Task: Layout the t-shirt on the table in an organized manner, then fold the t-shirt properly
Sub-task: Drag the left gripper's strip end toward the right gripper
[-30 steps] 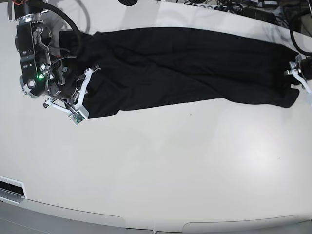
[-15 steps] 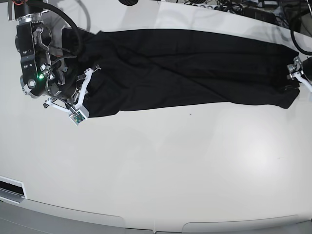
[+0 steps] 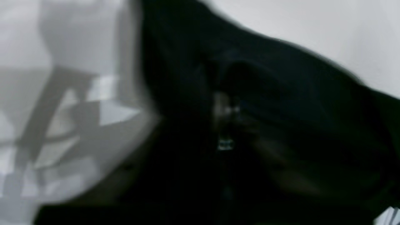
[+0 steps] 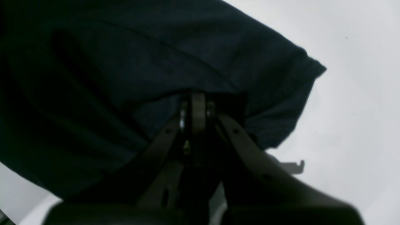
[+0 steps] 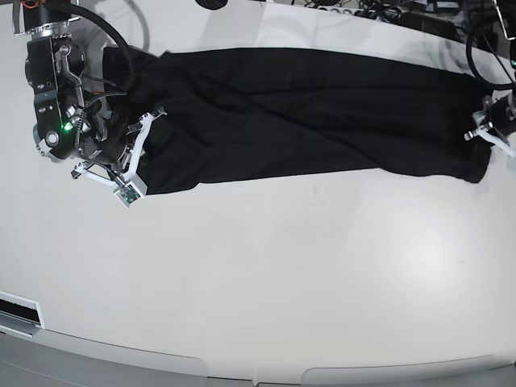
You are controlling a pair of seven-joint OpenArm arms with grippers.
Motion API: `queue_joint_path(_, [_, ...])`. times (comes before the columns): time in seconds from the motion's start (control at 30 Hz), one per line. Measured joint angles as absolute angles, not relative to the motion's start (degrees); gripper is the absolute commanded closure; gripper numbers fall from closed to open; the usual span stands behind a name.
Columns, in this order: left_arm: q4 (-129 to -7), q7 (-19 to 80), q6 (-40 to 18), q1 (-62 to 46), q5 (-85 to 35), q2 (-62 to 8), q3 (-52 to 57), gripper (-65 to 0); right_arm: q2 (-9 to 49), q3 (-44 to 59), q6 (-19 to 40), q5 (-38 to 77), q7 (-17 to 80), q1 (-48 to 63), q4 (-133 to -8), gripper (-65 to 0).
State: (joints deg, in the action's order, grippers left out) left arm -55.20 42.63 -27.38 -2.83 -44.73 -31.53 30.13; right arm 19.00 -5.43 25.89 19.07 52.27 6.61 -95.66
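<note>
The black t-shirt point(image 5: 306, 113) lies stretched in a long band across the far part of the white table point(image 5: 282, 266). At its left end my right gripper point(image 5: 137, 149) is shut on a fold of the fabric; in the right wrist view the closed fingertips point(image 4: 193, 109) pinch the cloth beside a sleeve end point(image 4: 300, 72). My left gripper point(image 5: 482, 129) sits at the shirt's right end. The left wrist view is blurred; the left gripper point(image 3: 225, 125) shows as a narrow, slightly open shape buried in the dark t-shirt point(image 3: 297, 109).
Cables and equipment point(image 5: 387, 12) lie beyond the table's far right edge. A slotted fitting point(image 5: 20, 310) sits at the front left corner. The curved front edge point(image 5: 242, 367) runs along the bottom of the base view.
My left gripper shifted outward at the shirt's right end and came back onto it, and that end now lies a little further left and straighter. The right arm has not moved.
</note>
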Motion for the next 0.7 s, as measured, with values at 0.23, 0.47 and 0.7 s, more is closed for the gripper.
queue_joint_path(0.23, [-55.2,44.5,-27.3,-2.2,-46.3,-31.6,30.1,0.0,19.0,-5.4,25.9,19.1,52.3,6.6,-95.7,0.0])
queue_joint_path(0.47, [-60.6,48.0,-30.2,-2.5,-46.7,-33.5,30.1,0.0,19.0,-5.4,25.9,19.0,52.3,6.7,-95.7,0.0])
queue_joint_path(0.7, [-66.1,48.2,-32.6,-2.5,-47.1,-39.1,30.0,0.0,19.0,-5.4,25.9,19.0,52.3,6.6,-95.7,0.0])
